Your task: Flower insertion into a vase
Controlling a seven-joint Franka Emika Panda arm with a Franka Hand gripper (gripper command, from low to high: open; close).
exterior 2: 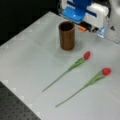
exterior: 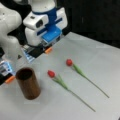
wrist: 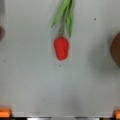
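Nowhere readable writing: vase (exterior: 28,83) empty, tulips (exterior 2: 75,65) flat.

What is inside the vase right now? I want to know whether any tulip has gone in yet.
No flower rises from the vase; its mouth shows only a dark inside, with the bottom hidden. Both tulips lie flat on the table.

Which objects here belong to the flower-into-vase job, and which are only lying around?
Belong to the job:
- vase, upright, nothing in it
- tulip nearer the vase, flat on table
- second tulip, flat
- gripper, raised, holding nothing

Just there:
- table
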